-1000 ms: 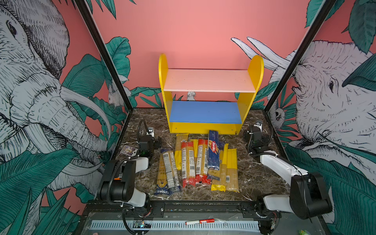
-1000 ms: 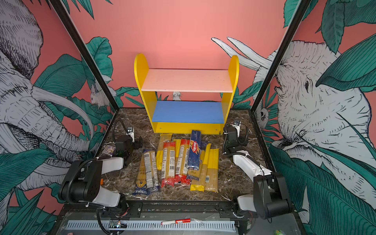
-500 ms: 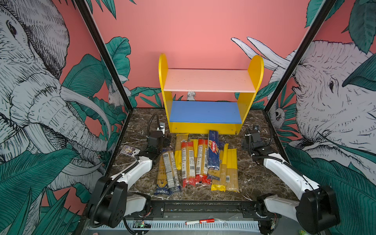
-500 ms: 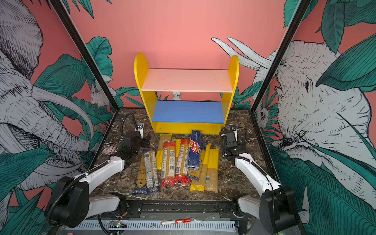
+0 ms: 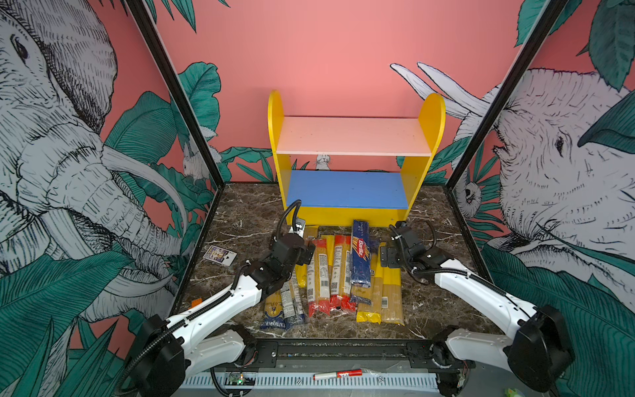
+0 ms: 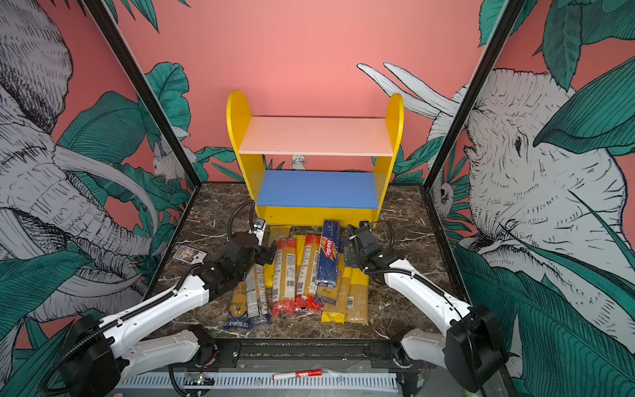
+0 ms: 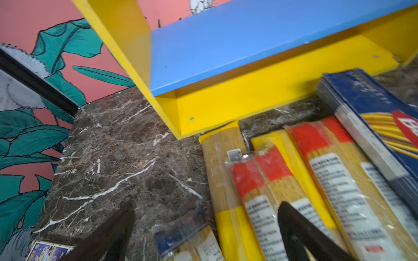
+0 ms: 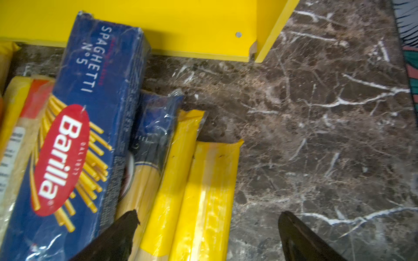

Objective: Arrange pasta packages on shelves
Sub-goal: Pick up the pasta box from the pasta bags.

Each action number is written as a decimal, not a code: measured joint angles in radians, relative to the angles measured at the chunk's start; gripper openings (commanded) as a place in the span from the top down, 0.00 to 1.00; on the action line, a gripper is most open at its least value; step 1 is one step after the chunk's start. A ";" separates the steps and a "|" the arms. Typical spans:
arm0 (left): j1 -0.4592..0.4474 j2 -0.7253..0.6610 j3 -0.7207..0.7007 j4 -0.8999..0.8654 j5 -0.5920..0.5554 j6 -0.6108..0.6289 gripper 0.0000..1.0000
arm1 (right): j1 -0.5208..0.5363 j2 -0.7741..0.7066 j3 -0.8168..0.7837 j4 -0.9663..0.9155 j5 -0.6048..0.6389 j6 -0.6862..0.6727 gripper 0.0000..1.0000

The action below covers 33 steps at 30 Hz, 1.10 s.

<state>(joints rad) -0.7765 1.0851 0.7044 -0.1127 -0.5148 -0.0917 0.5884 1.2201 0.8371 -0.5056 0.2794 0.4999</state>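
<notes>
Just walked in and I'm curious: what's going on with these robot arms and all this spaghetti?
The pasta packs lie in a row on the table before the shelves, none shelved yet. The left claw, open and empty, hovers over the row's left side; the right claw, open and empty, hovers over the yellow packs at its right edge.

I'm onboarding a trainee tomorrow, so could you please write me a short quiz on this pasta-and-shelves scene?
1. True or false: all the pasta packages lie on the table, none on the shelves.
2. The Barilla box rests: A) on the pink board; B) atop other packs; C) upright against the wall.
3. What state are the left tool and right tool in?
Key: 1 true; 2 B; 3 both open, holding nothing.
</notes>
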 measured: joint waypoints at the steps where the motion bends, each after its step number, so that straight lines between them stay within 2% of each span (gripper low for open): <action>1: -0.021 -0.004 0.002 -0.014 -0.005 -0.005 0.01 | 0.020 0.001 0.000 -0.002 -0.006 0.013 0.02; 7: -0.089 -0.035 0.002 -0.093 -0.026 -0.040 0.01 | 0.129 0.039 0.002 0.002 -0.061 0.089 0.01; 16: -0.103 -0.143 0.011 -0.204 0.002 -0.114 0.01 | 0.186 0.166 0.058 0.058 -0.136 0.145 0.02; 22: -0.105 -0.220 0.011 -0.249 0.006 -0.135 0.01 | 0.210 0.247 0.103 0.098 -0.168 0.158 0.11; 30: -0.105 -0.240 -0.001 -0.280 0.007 -0.144 0.01 | 0.211 0.307 0.123 0.094 -0.168 0.193 0.31; 33: -0.105 -0.240 -0.007 -0.283 0.008 -0.145 0.01 | 0.210 0.309 0.122 0.095 -0.172 0.206 0.33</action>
<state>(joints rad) -0.8810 0.8452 0.6975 -0.3958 -0.5068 -0.2371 0.7986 1.5288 0.9592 -0.4103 0.1078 0.7063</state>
